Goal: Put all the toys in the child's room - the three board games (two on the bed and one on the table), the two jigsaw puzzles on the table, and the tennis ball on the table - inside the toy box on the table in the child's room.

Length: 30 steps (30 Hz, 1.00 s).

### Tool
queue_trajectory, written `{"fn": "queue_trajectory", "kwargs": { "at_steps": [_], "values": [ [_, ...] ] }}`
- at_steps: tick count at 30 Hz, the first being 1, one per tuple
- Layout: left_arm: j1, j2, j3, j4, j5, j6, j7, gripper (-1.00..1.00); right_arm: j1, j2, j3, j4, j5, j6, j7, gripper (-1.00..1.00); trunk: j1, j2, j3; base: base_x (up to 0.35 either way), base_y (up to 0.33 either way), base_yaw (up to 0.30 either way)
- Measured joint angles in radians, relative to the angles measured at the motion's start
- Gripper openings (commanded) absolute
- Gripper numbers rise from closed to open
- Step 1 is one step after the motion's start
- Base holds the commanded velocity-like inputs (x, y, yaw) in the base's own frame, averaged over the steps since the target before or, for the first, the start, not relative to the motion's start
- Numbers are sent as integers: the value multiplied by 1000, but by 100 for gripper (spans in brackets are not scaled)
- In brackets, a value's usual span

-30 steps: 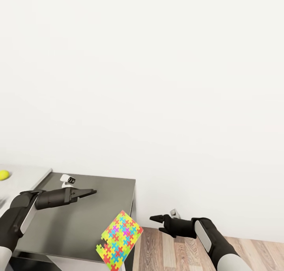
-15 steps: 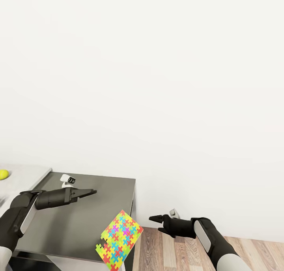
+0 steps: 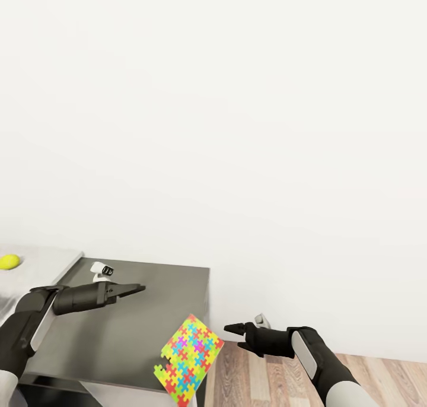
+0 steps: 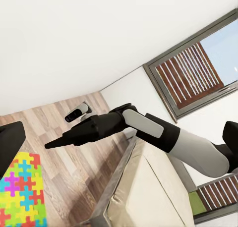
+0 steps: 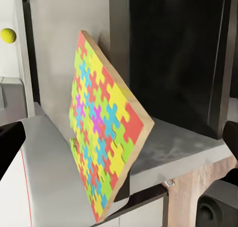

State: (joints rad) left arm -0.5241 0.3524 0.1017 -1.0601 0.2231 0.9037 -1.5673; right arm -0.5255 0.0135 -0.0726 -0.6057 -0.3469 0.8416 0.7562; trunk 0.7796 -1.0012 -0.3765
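The head camera looks forward and down at the white wall, the left wrist camera faces across toward the bed (image 4: 148, 187), and the right wrist camera sits close on the puzzle (image 5: 104, 128), shared with both.

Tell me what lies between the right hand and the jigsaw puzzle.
Nothing: in the head view a bare gap of wood floor separates the right hand from the jigsaw puzzle, which overhangs the dark table's corner.

Super bright, flat, even light everywhere; the white wall (image 3: 237, 98) is nearly blown out, shadows soft, everything sharp, no blur.
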Motion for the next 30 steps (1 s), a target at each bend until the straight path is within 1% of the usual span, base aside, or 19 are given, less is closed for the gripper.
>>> {"fn": "queue_trajectory", "kwargs": {
  "at_steps": [6, 11, 16, 17, 19, 23, 25, 26, 30],
  "values": [
    [0, 0, 0, -1, 0, 0, 0, 100, 0, 0, 0, 0, 0, 0, 0, 100, 0, 0, 0, -5, 44, 0],
    [0, -1, -5, -8, 0, 0, 0, 100, 0, 0, 0, 0, 0, 0, 1, 100, 0, 0, 0, -1, 156, 0],
    [1, -1, -35, -23, 0, 0, 0, 100, 0, 0, 0, 0, 0, 0, 2, 100, 0, 0, 0, 0, 102, 0],
    [2, -2, -48, -29, 1, 0, 0, 100, 0, 0, 0, 0, 0, 0, 2, 100, 0, 0, 0, 0, 41, 0],
    [3, -4, -62, -35, 1, 1, 0, 100, 0, 0, 0, 0, 0, 0, 3, 100, 0, 0, 0, 0, 29, 0],
    [11, -17, -85, -52, 1, 1, 0, 100, 0, 0, 0, 0, 0, 0, 3, 100, 0, 0, 0, 0, 15, 0],
    [15, -27, -93, -66, 1, 1, 0, 100, 0, 1, 0, 0, 0, 0, 3, 100, 0, 0, 0, 0, 7, 0],
    [20, -36, -99, -82, 1, 3, 0, 100, 0, 0, 0, 0, 0, 0, 3, 100, 0, 0, 0, 0, 4, 0],
    [32, -47, -106, -108, 0, 17, 0, 100, 0, 0, 0, 0, 0, 0, 3, 100, 0, 0, 0, 0, 3, 0]
  ]
}}
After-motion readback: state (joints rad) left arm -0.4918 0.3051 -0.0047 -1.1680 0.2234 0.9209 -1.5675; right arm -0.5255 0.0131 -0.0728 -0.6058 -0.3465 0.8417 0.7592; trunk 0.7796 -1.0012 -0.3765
